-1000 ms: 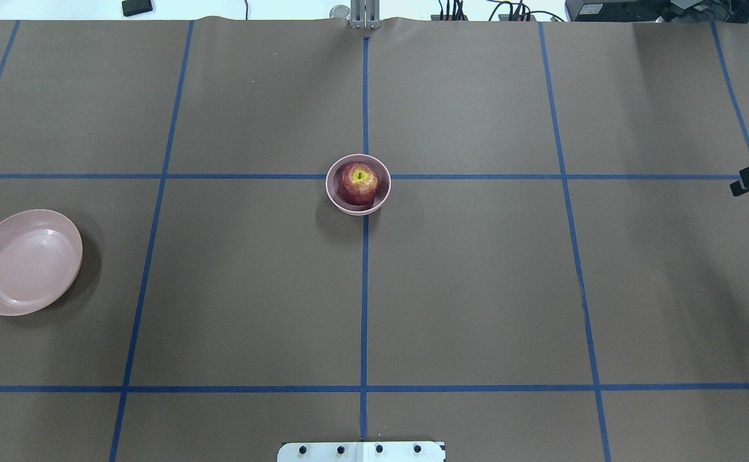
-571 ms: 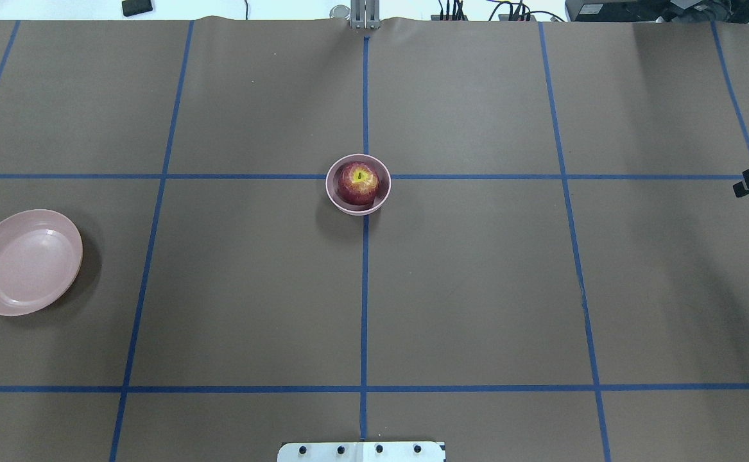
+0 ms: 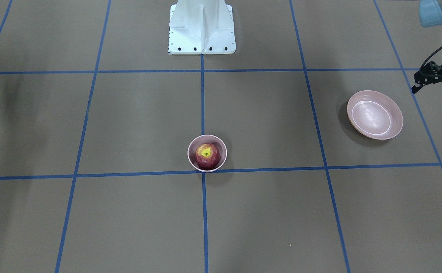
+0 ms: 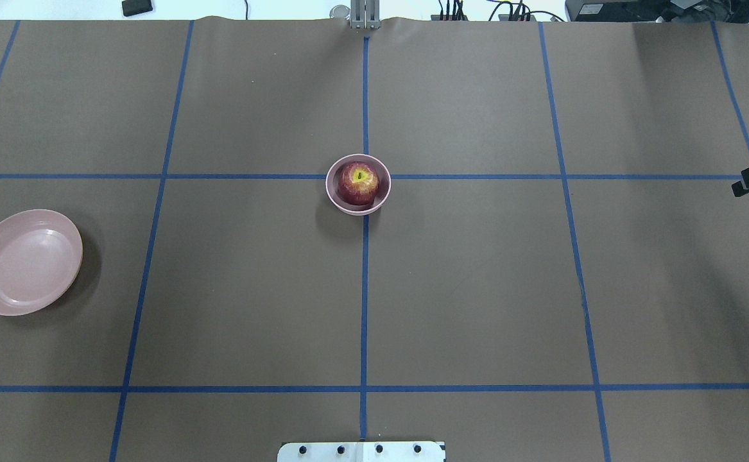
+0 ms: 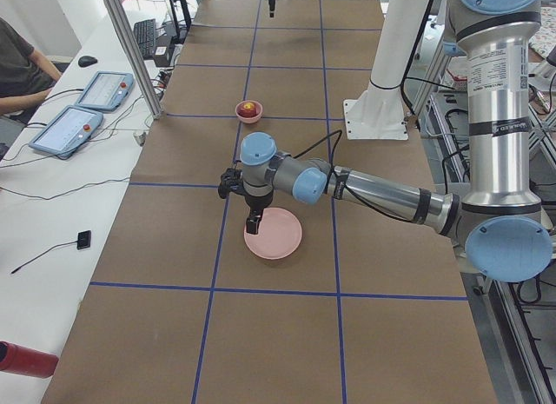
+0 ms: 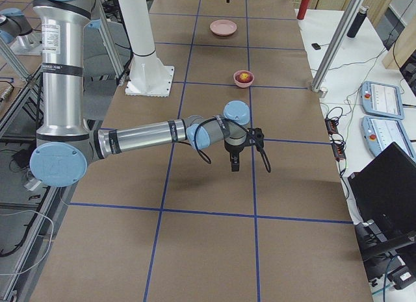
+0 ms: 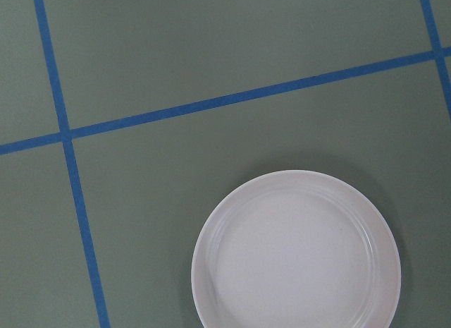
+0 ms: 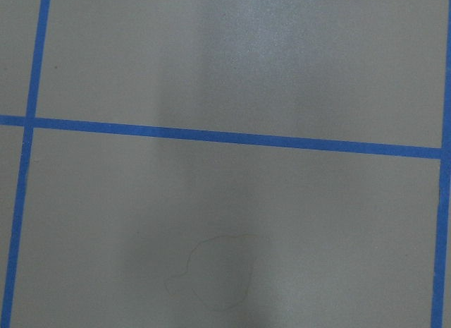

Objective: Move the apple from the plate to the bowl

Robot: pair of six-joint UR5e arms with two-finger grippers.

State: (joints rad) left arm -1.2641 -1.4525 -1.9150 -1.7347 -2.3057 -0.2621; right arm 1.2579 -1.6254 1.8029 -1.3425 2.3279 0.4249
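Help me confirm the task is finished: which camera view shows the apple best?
The overhead exterior view: the apple sits unobstructed inside the bowl, stem hollow up. The front-facing view shows it about equally clearly. Both side views show it small and far. Neither wrist camera catches it; the left one shows the empty plate.
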